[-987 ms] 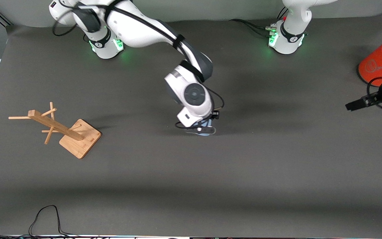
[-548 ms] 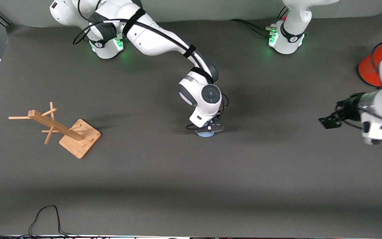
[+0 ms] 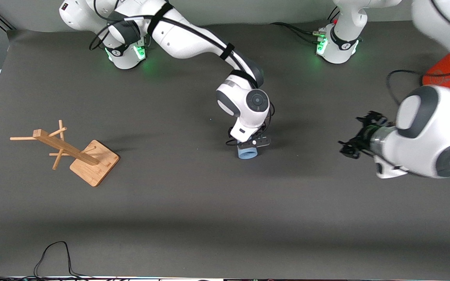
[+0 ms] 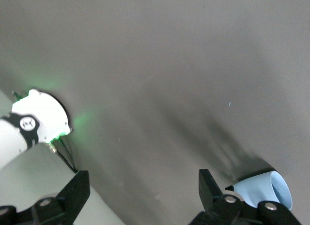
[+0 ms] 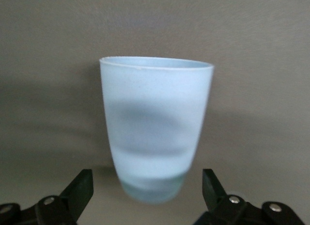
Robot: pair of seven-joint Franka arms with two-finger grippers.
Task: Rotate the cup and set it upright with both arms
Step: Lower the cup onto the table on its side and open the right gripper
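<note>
The cup (image 3: 247, 152) lies on its side near the middle of the grey table (image 3: 193, 203), the right gripper (image 3: 253, 143) just above it with jaws spread wide either side, holding nothing. The left gripper (image 3: 353, 145), open and empty, hangs over the table toward the left arm's end. To upright it well, fingers should close squarely across the walls and tip slowly. It looks matte, pale blue, tapering; probably light plastic, though I can't be sure.
</note>
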